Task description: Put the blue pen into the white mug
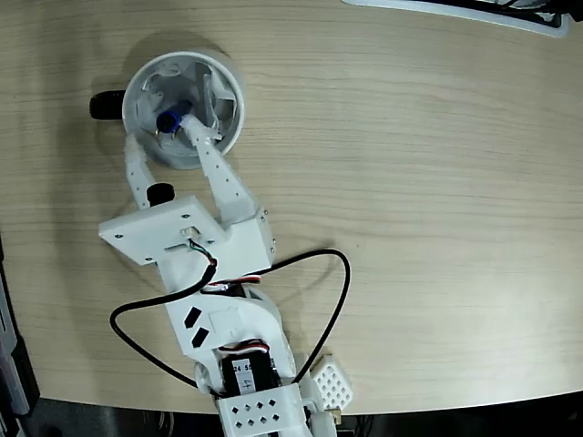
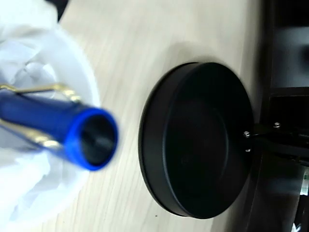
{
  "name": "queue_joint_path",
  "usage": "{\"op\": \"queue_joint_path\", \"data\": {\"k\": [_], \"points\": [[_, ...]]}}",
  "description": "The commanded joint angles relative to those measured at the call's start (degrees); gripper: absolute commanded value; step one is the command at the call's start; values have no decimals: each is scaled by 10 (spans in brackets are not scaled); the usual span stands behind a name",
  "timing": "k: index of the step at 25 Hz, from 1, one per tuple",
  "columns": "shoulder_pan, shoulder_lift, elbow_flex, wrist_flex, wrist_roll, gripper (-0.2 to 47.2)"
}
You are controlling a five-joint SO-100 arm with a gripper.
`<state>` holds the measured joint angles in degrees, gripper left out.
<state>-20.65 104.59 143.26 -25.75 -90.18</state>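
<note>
The white mug [image 1: 230, 100] stands at the table's upper left in the fixed view, its black handle [image 1: 107, 106] pointing left and crumpled white paper [image 2: 29, 72] lining its inside. The blue pen [image 1: 170, 119] stands inside the mug, leaning on the paper. In the wrist view its round end [image 2: 91, 139] points at the camera and a metal clip runs along its barrel. My gripper [image 1: 164, 137] hangs over the mug's near rim, open. One finger [image 1: 137, 168] is at the left and the other finger [image 1: 217, 173] reaches in beside the pen. No fingers show in the wrist view.
A large black round disc [image 2: 198, 140] lies on the wooden table just beyond the mug in the wrist view, with dark equipment [image 2: 285, 96] behind it. A white-edged object [image 1: 474, 11] sits at the fixed view's top right. My arm's black cable [image 1: 342, 291] loops to the right.
</note>
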Motion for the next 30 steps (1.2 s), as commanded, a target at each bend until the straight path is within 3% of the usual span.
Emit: {"op": "queue_joint_path", "data": {"k": [1,5,10,12,14,15,22,26,30], "points": [[-10,18,4,-22,25,215],[-20,40,5,-55,98,257],[-18,100,13,-87,199,249],[-14,125,13,-87,200,145],[-11,150,14,-87,204,9],[-8,164,18,-87,207,1],[51,263,36,-87,452,0],[110,319,75,-83,627,0],[166,367,136,-33,724,0]]}}
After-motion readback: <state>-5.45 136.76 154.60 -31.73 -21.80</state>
